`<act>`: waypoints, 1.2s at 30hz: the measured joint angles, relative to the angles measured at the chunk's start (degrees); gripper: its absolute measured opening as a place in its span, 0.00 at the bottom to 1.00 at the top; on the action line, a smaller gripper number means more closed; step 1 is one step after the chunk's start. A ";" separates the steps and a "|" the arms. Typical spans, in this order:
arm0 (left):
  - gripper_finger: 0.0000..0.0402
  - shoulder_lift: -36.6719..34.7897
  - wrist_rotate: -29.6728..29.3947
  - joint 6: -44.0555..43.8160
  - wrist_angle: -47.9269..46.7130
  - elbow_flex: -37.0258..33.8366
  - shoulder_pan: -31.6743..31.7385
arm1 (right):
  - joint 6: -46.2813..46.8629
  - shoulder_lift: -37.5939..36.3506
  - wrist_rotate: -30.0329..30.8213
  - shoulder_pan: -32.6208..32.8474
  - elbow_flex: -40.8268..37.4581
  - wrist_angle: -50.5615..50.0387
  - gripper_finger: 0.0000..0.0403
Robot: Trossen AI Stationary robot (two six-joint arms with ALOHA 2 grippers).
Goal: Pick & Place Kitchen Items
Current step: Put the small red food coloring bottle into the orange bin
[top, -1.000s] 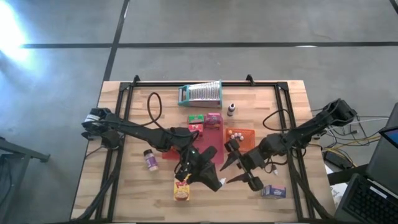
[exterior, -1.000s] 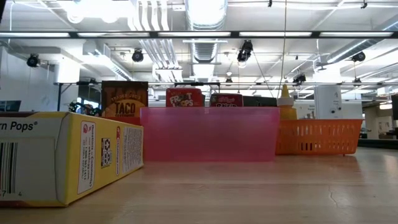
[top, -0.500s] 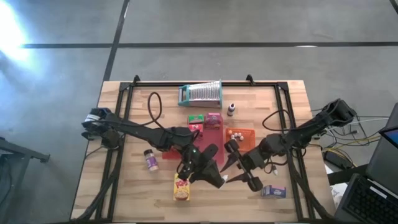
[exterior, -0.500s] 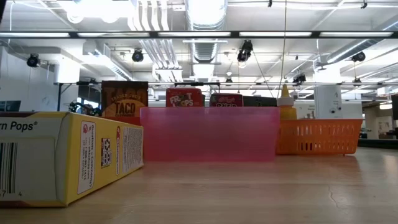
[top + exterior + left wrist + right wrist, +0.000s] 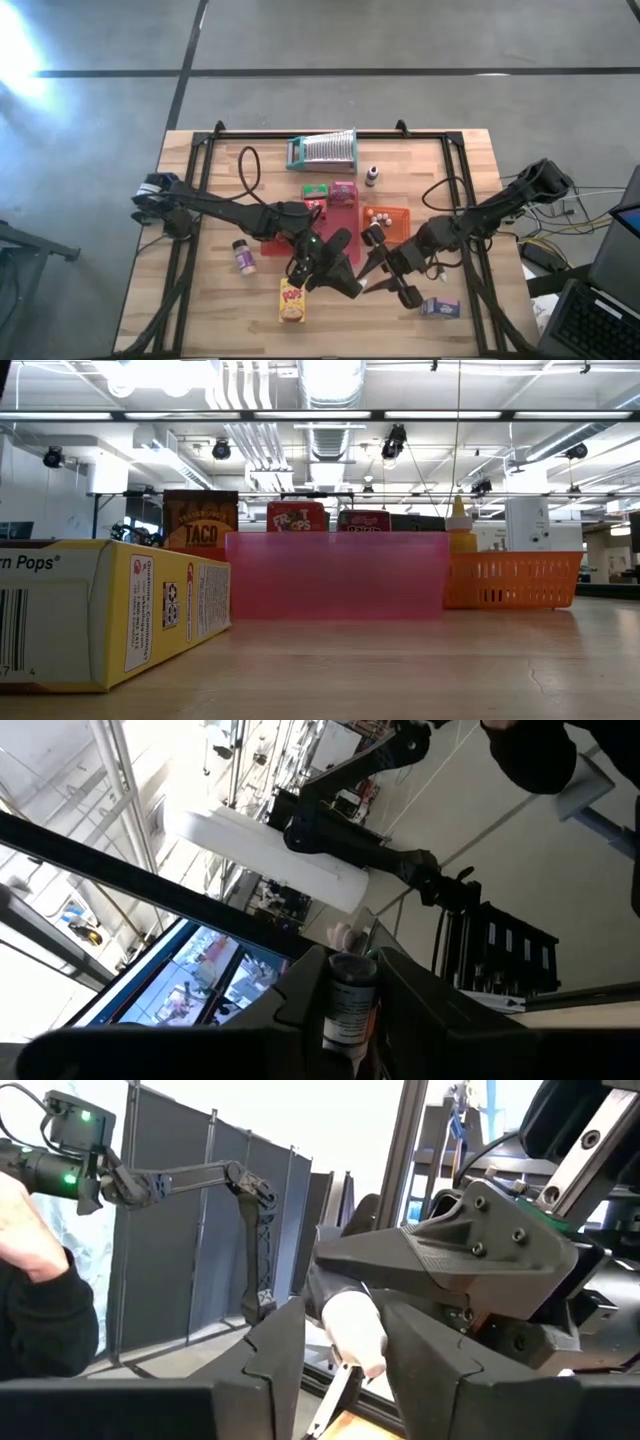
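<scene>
The tabletop (image 5: 200, 300) is pale wood planking with a black tube frame along its edges. Two dark jointed arms reach in from either side and meet near its front middle.

At the back edge lies a ribbed silver metal piece (image 5: 322, 150) in a teal frame. Before it, a flat red tray (image 5: 345, 215) carries a green box (image 5: 316, 189), a pink box (image 5: 343, 191) and a small red box (image 5: 314, 205); an orange tray (image 5: 395, 217) beside it holds a few small pale round things (image 5: 378, 215). A tiny dark bottle (image 5: 371, 176) stands between the metal piece and the orange tray.

A yellow box (image 5: 291, 301) lies flat near the front edge, just beside the left arm's end; in the low view its glossy card side fills the near left. A blue-purple box (image 5: 440, 307) sits toward the front right, and a small jar (image 5: 243, 258) lies alone on the left.

The left pincer (image 5: 352, 982) is clenched on a small cylindrical jar with a printed label (image 5: 350, 1005), lifted above the tabletop near the red tray's front. The right pincer (image 5: 343, 1325) sits just beside it, its angular dark fingers (image 5: 275, 1345) on either side of a smooth white rounded piece (image 5: 354, 1328); whether they press it I cannot tell.
</scene>
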 joint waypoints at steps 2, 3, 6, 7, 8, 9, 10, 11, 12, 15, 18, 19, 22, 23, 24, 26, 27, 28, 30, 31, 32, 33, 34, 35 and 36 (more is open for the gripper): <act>0.22 0.00 0.02 0.00 0.00 0.00 0.02 | -0.02 -0.02 0.02 0.00 0.00 0.02 0.29; 0.22 0.00 0.01 0.00 -0.01 0.00 0.02 | -0.06 -0.01 0.03 -0.02 0.00 -0.02 0.28; 0.22 0.00 0.07 -0.03 -0.07 0.00 0.02 | -0.26 -0.02 0.04 -0.02 0.00 -0.09 0.23; 0.22 0.00 0.09 -0.05 -0.07 0.00 0.02 | -0.32 -0.02 0.00 -0.02 0.00 -0.09 0.22; 0.22 0.00 0.11 -0.05 -0.05 0.00 0.02 | -0.51 -0.02 -0.04 -0.02 0.00 -0.09 0.20; 0.22 0.00 0.17 -0.06 -0.07 0.00 0.02 | -0.93 -0.02 -0.14 -0.02 0.00 -0.09 0.19; 0.22 0.00 0.20 -0.06 -0.16 0.00 0.00 | -1.08 -0.02 -0.45 -0.02 0.00 -0.15 0.18; 0.22 0.00 0.20 -0.07 -0.22 0.00 0.00 | -1.12 -0.02 -0.98 -0.03 0.00 -0.20 0.17; 0.22 0.00 0.23 -0.08 -0.31 0.00 0.00 | -1.12 -0.02 -1.20 -0.04 0.00 -0.24 0.17; 0.23 0.00 0.22 -0.29 -0.31 0.00 0.00 | -1.14 -0.02 -1.24 -0.04 0.00 -0.25 0.16; 0.26 0.00 0.20 -0.38 -0.31 0.00 0.00 | -1.14 -0.02 -1.28 -0.04 0.00 -0.24 0.17; 0.27 0.00 0.16 -0.45 -0.33 0.00 0.01 | -1.14 -0.02 -1.48 -0.04 0.00 -0.24 0.18; 0.34 0.00 0.01 -1.89 -0.31 0.00 0.07 | -1.16 -0.04 -1.99 0.01 0.00 -0.22 0.17; 0.37 0.00 0.00 -2.23 -0.30 0.00 0.07 | -1.23 -0.04 -2.01 0.02 0.00 -0.22 0.17; 0.40 0.00 0.01 -2.40 -0.30 0.00 0.07 | -1.36 -0.04 -2.05 0.00 0.00 -0.22 0.16; 0.46 0.00 0.00 -2.49 -0.31 0.00 0.07 | -1.32 -0.04 -1.98 -0.01 0.00 -0.22 0.16; 0.49 0.00 0.02 -2.50 -0.33 0.00 0.07 | -1.32 -0.05 -1.92 -0.04 0.00 -0.22 0.16; 0.51 0.00 0.01 -2.50 -0.30 0.00 0.07 | -1.29 -0.07 -1.92 -0.02 0.00 -0.23 0.16; 0.54 -0.05 0.02 -2.31 -0.11 -0.02 0.07 | -0.48 -0.13 -2.47 0.08 0.00 -0.33 0.17; 0.54 -0.15 0.02 -3.02 -0.16 -0.02 0.01 | 0.28 -0.48 -3.44 0.11 0.00 -0.80 0.17; 0.55 -0.36 0.01 -5.49 -0.24 -0.04 -0.19 | 0.88 -0.85 -4.29 0.11 0.00 -1.39 0.17; 0.55 -0.61 -0.07 -9.04 -0.17 -0.04 -0.38 | 1.16 -1.34 -4.67 0.11 0.00 -2.03 0.17; 0.55 -0.96 -0.81 -12.74 -0.13 -0.04 -0.59 | 1.23 -2.07 -4.74 0.11 0.00 -3.25 0.17; 0.54 -1.47 -2.17 -16.62 -0.20 -0.04 -0.82 | 1.24 -2.92 -4.73 0.11 0.00 -4.95 0.17; 0.54 -2.20 -3.98 -20.12 -0.67 -0.04 -0.97 | 1.24 -3.87 -4.68 0.11 0.00 -6.95 0.16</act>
